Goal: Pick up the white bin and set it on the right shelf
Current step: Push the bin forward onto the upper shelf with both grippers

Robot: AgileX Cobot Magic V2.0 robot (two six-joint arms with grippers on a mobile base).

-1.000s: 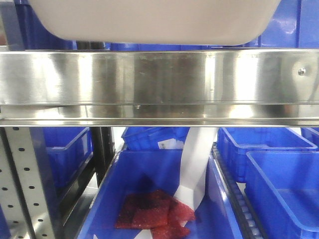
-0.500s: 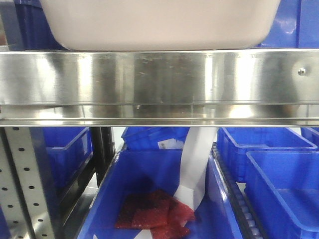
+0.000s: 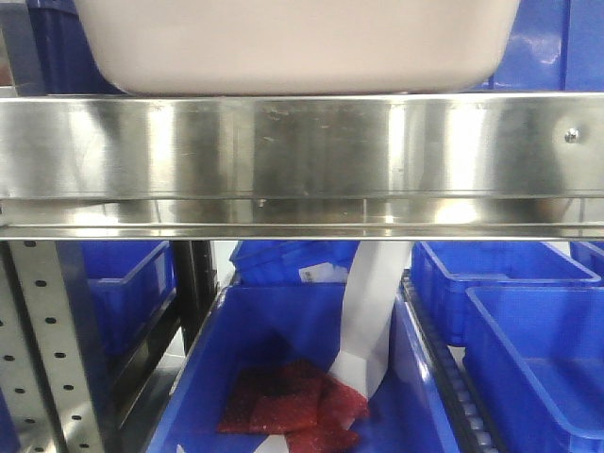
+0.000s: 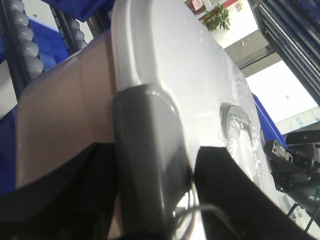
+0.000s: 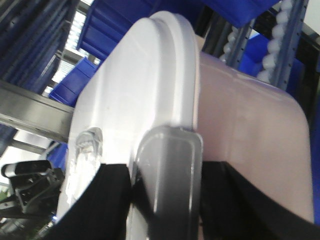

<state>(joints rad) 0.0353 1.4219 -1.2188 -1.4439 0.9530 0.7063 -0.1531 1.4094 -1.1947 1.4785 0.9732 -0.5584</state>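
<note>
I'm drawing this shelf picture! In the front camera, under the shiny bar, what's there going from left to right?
Metal post with holes → small blue bin → big blue bin with red packets → white strip → two blue bins on the right.

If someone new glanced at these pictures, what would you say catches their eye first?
Probably the white bin, filling the top of the front view just above the shiny rail of the right shelf. Each wrist view shows a grey finger over the edge of its glossy lid. Below the rail, red packets lie in a blue bin.
</note>
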